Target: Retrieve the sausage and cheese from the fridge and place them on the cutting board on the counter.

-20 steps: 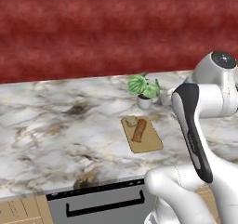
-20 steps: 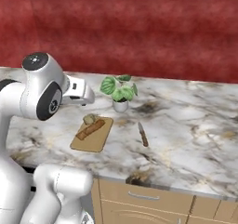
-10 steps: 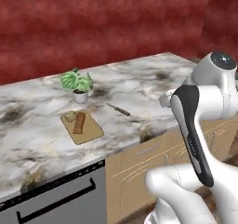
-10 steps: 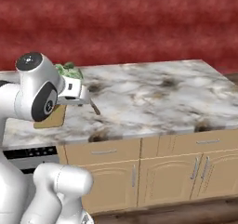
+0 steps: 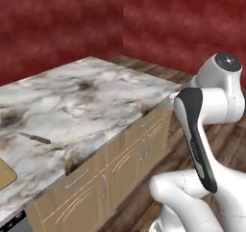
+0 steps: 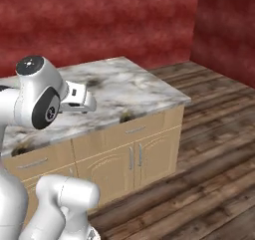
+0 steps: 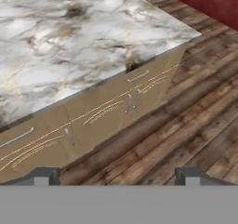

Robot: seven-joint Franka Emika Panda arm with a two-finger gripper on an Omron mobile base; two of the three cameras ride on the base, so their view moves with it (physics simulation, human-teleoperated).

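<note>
From the left base view, a corner of the cutting board [image 5: 6, 174] lies at the far left edge of the counter [image 5: 96, 101], with a knife [image 5: 34, 138] just to its right on the marble. My white arm rises at the right. In the hand view, my gripper [image 7: 116, 176] stands wide open, its two dark fingertips [image 7: 44, 175] far apart and holding nothing, hovering over wooden floor [image 7: 186, 125] beside the light wood cabinets [image 7: 102, 116].

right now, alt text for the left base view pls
A marble counter over light wood cabinets ends at a corner, with a knife and the cutting board edge at left. The white arm rises at right over wood floor.
</note>
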